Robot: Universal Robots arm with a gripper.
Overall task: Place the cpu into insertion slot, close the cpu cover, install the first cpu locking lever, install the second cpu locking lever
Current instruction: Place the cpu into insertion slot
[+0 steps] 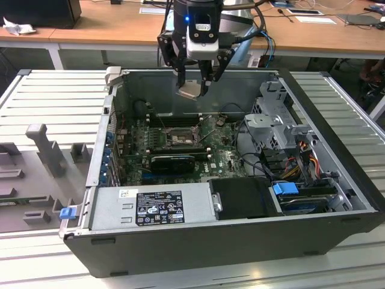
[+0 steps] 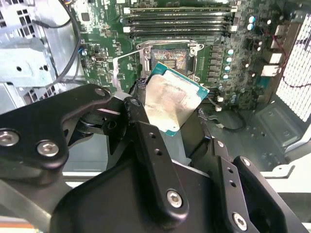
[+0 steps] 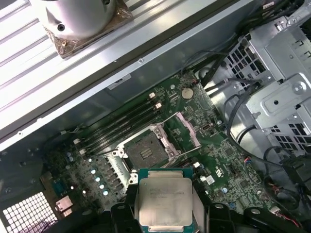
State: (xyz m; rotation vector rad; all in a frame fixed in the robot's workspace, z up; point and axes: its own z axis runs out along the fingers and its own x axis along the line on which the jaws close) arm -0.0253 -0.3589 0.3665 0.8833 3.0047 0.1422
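My gripper (image 1: 194, 83) hangs above the open computer case, shut on the cpu (image 1: 190, 90), a flat square chip with a silvery top. In both wrist views the cpu (image 2: 172, 102) (image 3: 166, 201) sits between the black fingers (image 2: 146, 141), held by two opposite edges and tilted. Below it on the green motherboard lies the insertion slot (image 1: 180, 139) (image 2: 167, 57) (image 3: 146, 151), its dark pin field bare. The cpu cover (image 3: 188, 130) stands flipped up beside the slot. Thin lever wires (image 3: 165, 119) stick out at the slot's sides.
Long black RAM slots (image 2: 177, 19) run along one side of the slot. A black graphics card (image 1: 173, 161) lies on its other side. A power supply (image 1: 153, 208) sits at the case front. A metal drive cage (image 1: 280, 123) with cables stands at the exterior view's right.
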